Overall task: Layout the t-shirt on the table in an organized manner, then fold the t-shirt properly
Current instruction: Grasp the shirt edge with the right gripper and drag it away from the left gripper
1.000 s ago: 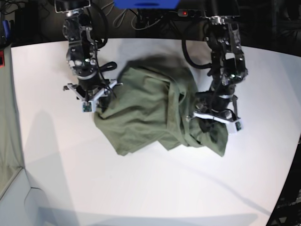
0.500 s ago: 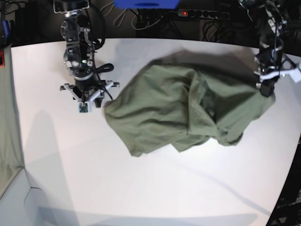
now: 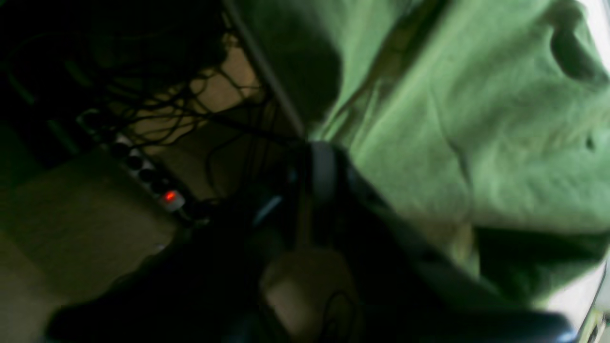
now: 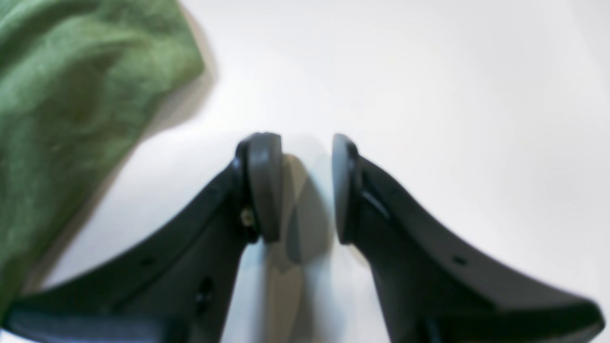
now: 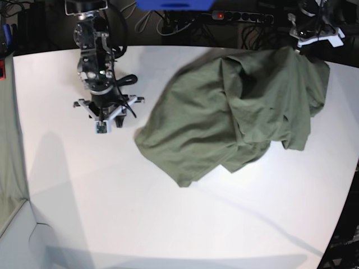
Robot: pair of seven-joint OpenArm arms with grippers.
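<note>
The olive-green t-shirt lies crumpled across the far right half of the white table, its upper corner raised toward the table's back edge. My left gripper pinches that raised corner. The left wrist view is dark and blurred: one grey-padded finger shows against the t-shirt, and the grip cannot be made out. My right gripper stands at the far left over bare table, open with nothing between its fingers. The t-shirt's edge lies to its right, apart from it.
A power strip with a red light and cables lie on the dark floor behind the table, also seen as the power strip. A blue object sits at top centre. A pale cloth strip hangs at the left edge. The table's curved edge runs down the right.
My left arm has swung up and back to the far right corner, dragging the t-shirt rightward and stretching it out. The shirt's edge has left the right gripper, which has barely moved.
</note>
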